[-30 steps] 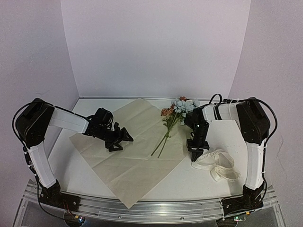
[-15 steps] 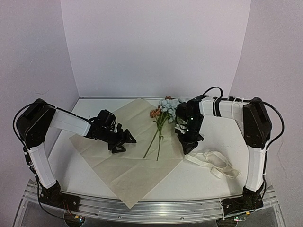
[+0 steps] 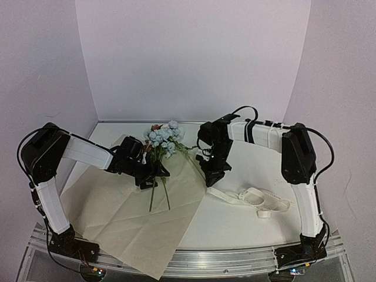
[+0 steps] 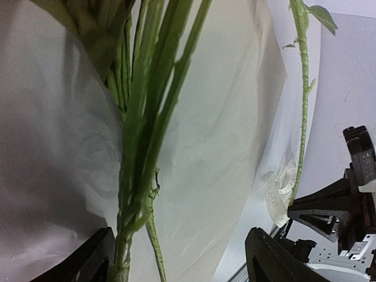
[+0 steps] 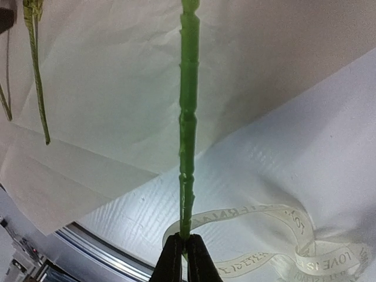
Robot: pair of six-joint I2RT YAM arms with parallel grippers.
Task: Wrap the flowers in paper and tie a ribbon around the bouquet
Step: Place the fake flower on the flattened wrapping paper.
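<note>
The flowers (image 3: 163, 136) are over the far side of the paper (image 3: 111, 205); they are judged light and springy (thin stems, easily bent); one stem is pinched in the closed right tool (image 5: 181, 258); the bunched stems, best taken low, sit between the wide-spread fingers of the left tool (image 4: 179, 258).

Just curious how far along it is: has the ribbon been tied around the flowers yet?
No, the ribbon lies loose on the table, right of the paper, and nothing is wound around the flowers.
</note>
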